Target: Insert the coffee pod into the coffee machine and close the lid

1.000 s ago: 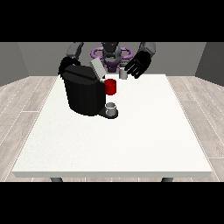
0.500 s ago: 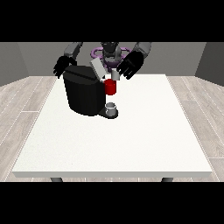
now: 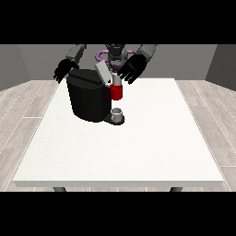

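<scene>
A black coffee machine stands on the white table, left of centre. Its grey lid is tilted up and open at the top. A red part sits at the machine's front, above a small grey cup on the drip base. The hand at the view's right hovers with spread fingers just right of the raised lid. The hand at the view's left hangs open behind the machine's left top corner. I can see a small grey coffee pod in the top of the red part.
The robot's torso is behind the machine at the table's far edge. Grey floor surrounds the table.
The hand at the view's right has moved left and down toward the lid. The hand at the view's left has drifted outward to the left. The lid stays raised.
</scene>
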